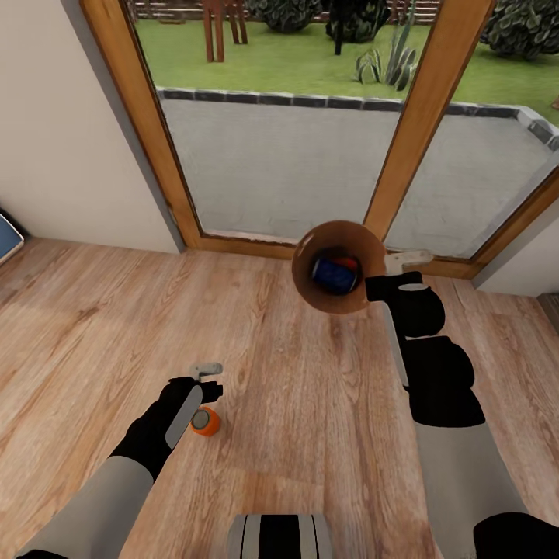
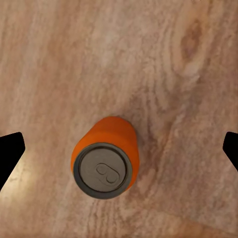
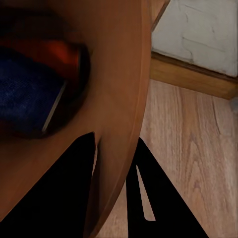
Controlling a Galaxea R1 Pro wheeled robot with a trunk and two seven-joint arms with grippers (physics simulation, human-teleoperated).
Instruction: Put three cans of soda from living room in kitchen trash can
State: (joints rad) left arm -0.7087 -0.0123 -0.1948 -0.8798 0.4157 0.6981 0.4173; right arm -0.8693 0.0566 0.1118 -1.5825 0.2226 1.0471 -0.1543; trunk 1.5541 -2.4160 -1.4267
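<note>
Plank floor (image 1: 295,404) by glass doors (image 1: 287,132): my left pincer (image 2: 119,148) hangs open over the upright orange can (image 2: 106,158); I should descend centred. Right pincer (image 3: 116,168) clamps the bin's (image 1: 339,266) rim, blue can (image 1: 334,276) inside.

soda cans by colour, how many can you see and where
orange cans: 2, one standing on the floor under the left claw, one in the bin
blue cans: 1, in the bin
total: 3 cans
The right claw grips the bin's rim.
</note>
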